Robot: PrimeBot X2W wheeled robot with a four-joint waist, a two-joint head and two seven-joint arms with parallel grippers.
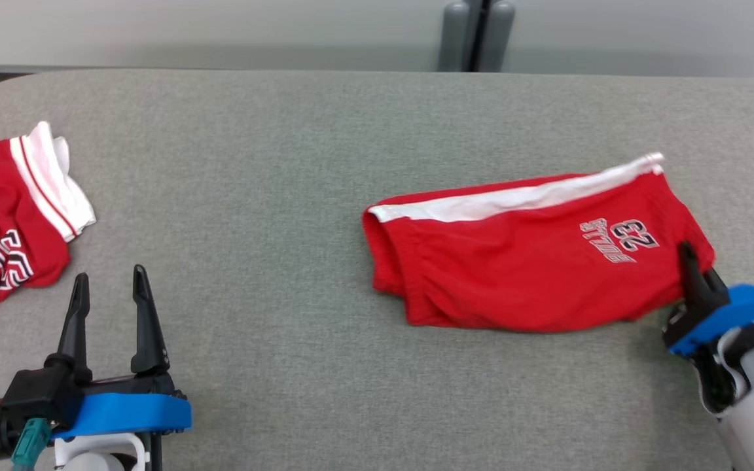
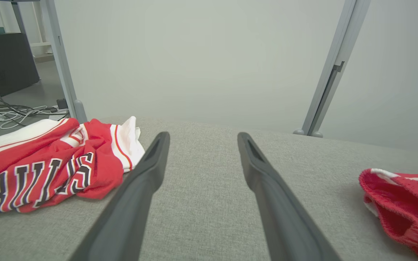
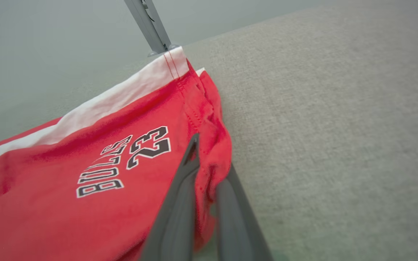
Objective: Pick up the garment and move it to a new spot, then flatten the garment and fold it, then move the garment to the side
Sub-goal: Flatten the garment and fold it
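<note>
Your red shorts lie folded at the middle right of the frame. Your right gripper pinches their edge. Your left gripper is wide apart, holding nothing. Sliding them aside looks like the job left

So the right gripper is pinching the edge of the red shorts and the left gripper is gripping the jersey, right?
Not quite: the left gripper is open and grips nothing; the jersey lies apart on the table beside it, as the left wrist view shows. The right gripper is pinching the edge of the red shorts.
</note>
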